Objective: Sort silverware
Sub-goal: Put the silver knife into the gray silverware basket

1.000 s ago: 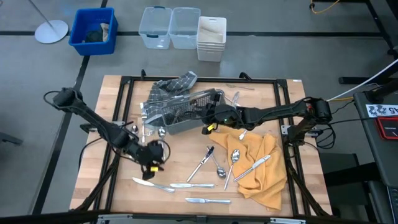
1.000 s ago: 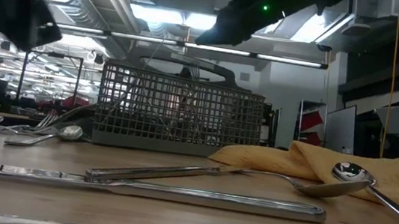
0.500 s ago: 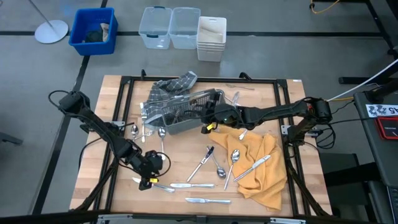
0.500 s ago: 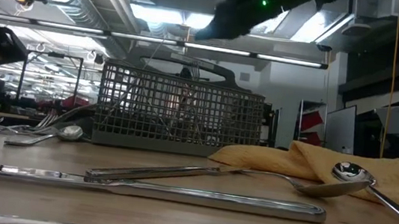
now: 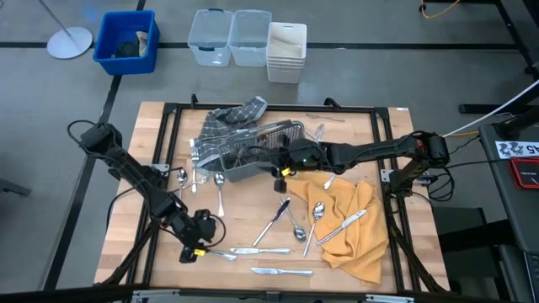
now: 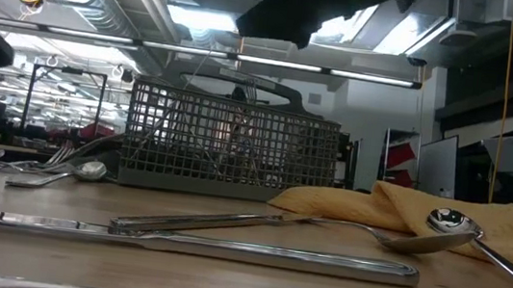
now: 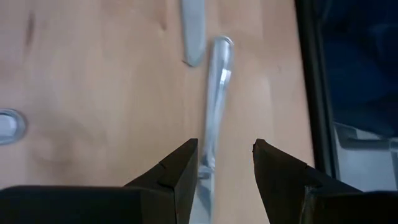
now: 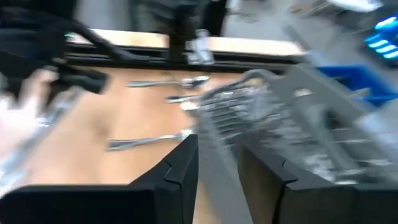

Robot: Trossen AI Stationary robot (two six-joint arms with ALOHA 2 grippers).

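Note:
Silverware lies scattered on the wooden table: knives (image 5: 248, 250) along the near edge, spoons and forks (image 5: 293, 220) in the middle, more pieces (image 5: 344, 224) on a yellow cloth (image 5: 354, 220), and spoons (image 5: 181, 175) at the left. A grey mesh caddy (image 5: 253, 151) with several pieces in it stands at the far middle. My left gripper (image 5: 194, 247) is open low over the near-left knife (image 7: 214, 106), one finger on either side of it, and I cannot see them touching it. My right gripper (image 5: 280, 175) hangs open beside the caddy's (image 8: 292, 124) right end, holding nothing.
A checked grey cloth (image 5: 232, 116) lies behind the caddy. Black frame rails (image 5: 168, 135) run along the table's sides. Beyond the far edge stand a blue bin (image 5: 126, 40), clear bins (image 5: 229, 35) and a white bin (image 5: 286, 50). Bare wood lies at the near left corner.
My left gripper has gone toward the table's near edge and down, from beside the left spoons to just over the near-left knife, turning a little on the way. My right gripper has stayed by the caddy and rolled about its own axis.

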